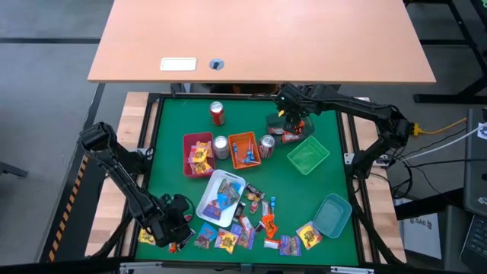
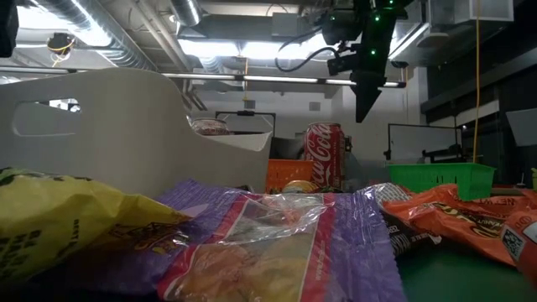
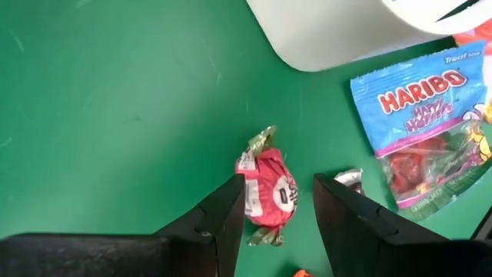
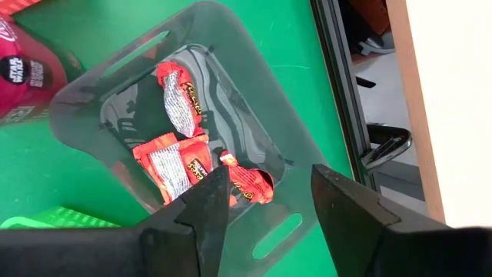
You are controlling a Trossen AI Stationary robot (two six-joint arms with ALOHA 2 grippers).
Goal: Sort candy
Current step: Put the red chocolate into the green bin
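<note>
Found the left tool low over the green table, part open and gripping nothing. Saw a red wrapped sweet lying on the table between its fingers, close against one of them and clear of the other. Noted a Haribo bag flat on the table a little beyond the tool and to one side, and ahead of that the rounded corner of a white tray. Spotted, from above, more loose candy scattered just beside this tool along the table's near edge. Found the right tool at the table's far side, also part open and empty, poised above a grey see-through tray. Counted three orange-red wrapped sweets inside that tray, directly under and just ahead of the tool. Made out a red can just beside the grey tray and an edge of a green tray nearby.
</note>
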